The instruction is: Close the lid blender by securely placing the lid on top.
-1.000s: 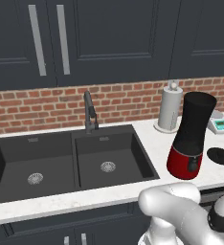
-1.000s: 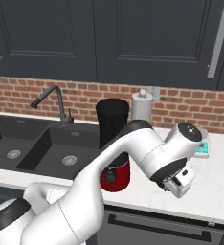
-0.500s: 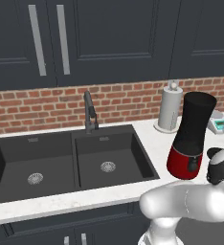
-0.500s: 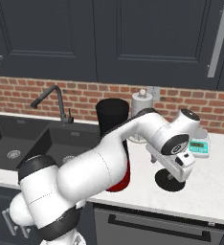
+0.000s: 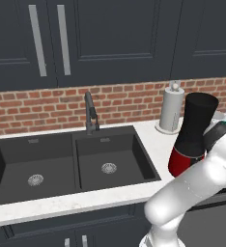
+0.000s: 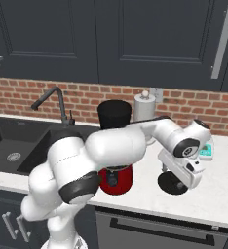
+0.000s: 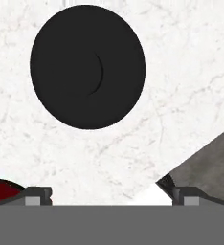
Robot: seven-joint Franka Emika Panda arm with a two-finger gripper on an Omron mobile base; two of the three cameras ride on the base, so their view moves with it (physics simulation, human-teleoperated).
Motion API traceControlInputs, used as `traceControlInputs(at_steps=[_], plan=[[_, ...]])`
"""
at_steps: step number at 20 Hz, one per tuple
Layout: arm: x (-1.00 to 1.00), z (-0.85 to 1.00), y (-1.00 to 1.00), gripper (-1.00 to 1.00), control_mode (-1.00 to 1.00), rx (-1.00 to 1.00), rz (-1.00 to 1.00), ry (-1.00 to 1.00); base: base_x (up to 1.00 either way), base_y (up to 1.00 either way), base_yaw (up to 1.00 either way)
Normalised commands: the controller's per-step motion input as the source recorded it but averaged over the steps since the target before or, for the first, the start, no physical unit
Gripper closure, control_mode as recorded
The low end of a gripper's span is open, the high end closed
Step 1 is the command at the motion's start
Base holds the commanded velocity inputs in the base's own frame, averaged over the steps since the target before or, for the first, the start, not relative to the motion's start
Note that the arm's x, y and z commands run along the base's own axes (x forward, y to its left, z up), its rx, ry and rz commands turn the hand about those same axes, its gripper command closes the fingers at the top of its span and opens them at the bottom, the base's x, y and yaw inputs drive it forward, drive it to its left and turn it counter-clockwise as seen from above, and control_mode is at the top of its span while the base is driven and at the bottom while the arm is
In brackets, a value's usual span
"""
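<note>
since the lid [image 7: 87, 67] lies flat on the bench [image 7: 190, 72], upper left of the hand view, we should centre our end effector [image 7: 109, 194] over it (fingers spread wide, empty) before descending; the blender [image 6: 115, 148] waits mid-frame.

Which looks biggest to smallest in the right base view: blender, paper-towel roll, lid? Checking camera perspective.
1. Black-jarred, red-based blender
2. White paper-towel roll, farther back
3. Flat round black lid, partly hidden by the arm, so unsure

Blender [image 5: 194, 130] upright on bench [image 5: 153, 144], no lid on, right of sink [image 5: 71, 161]; paper-towel roll [image 5: 172, 108] behind; arm [image 5: 197, 185] in front.
</note>
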Motion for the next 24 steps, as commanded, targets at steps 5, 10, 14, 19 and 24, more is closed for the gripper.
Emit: traceControlInputs(at_steps=[5, 10, 14, 19, 24], plan=[[0.45, -0.27, -0.18, -1.0, -1.0, 0.08, 0.0, 0.05, 0.0, 0.0, 0.0], [0.25, -0.3, -0.02, -1.0, -1.0, 0.02, 0.0, 0.01, 0.0, 0.0, 0.0], [0.3, -0.16, 0.0, -1.0, -1.0, 0.0, -0.01, 0.02, 0.0, 0.0, 0.0], [0.12, -0.21, 0.0, -1.0, -1.0, 0.0, -0.03, 0.05, 0.0, 0.0, 0.0], [0.0, -0.35, 0.0, -1.0, -1.0, 0.0, -0.04, 0.1, 0.0, 0.0, 0.0]])
